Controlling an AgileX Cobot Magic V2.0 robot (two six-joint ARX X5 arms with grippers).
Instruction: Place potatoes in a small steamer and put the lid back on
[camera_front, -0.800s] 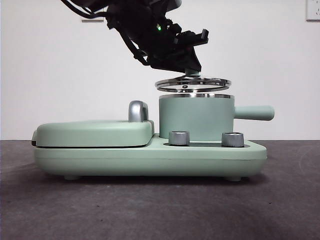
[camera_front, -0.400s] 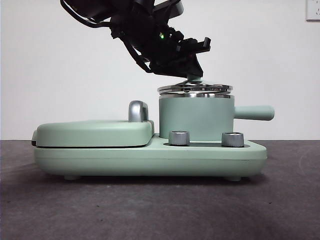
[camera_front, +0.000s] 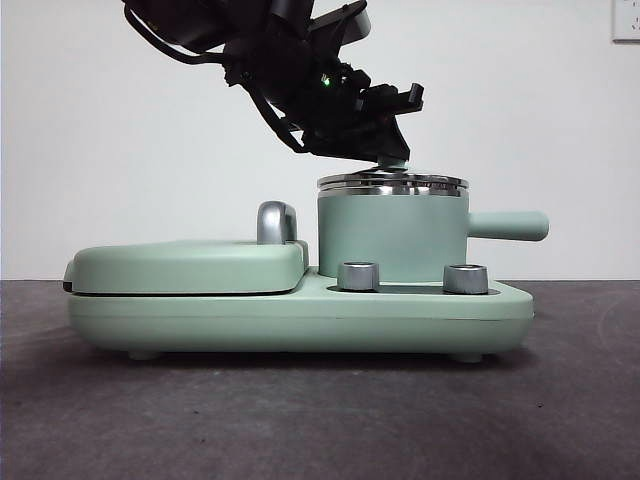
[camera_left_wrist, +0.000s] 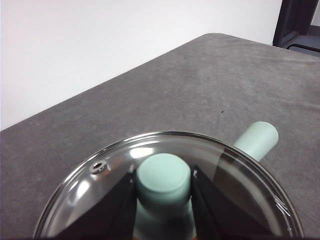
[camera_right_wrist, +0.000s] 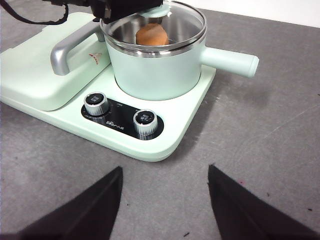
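Note:
The mint-green small steamer (camera_front: 390, 235) stands on the right side of the cooker base, its straight handle (camera_front: 510, 225) pointing right. The glass lid (camera_front: 392, 183) lies level on the steamer's steel rim. My left gripper (camera_front: 393, 158) reaches down from the upper left and is shut on the lid's mint knob (camera_left_wrist: 164, 175), one black jaw on each side of it. In the right wrist view one orange-brown potato shows through the lid (camera_right_wrist: 175, 22) inside the steamer (camera_right_wrist: 155, 70). My right gripper (camera_right_wrist: 165, 169) hangs open over the table, in front of the cooker.
A flat mint grill cover (camera_front: 190, 265) with a steel handle (camera_front: 275, 222) fills the left of the base (camera_front: 300, 320). Two steel dials (camera_front: 358, 276) (camera_front: 465, 278) sit in front of the steamer. Dark grey table (camera_front: 320, 420) lies all around.
The left gripper has lowered the lid from a tilted spot just above the steamer down onto its rim, where it now lies level.

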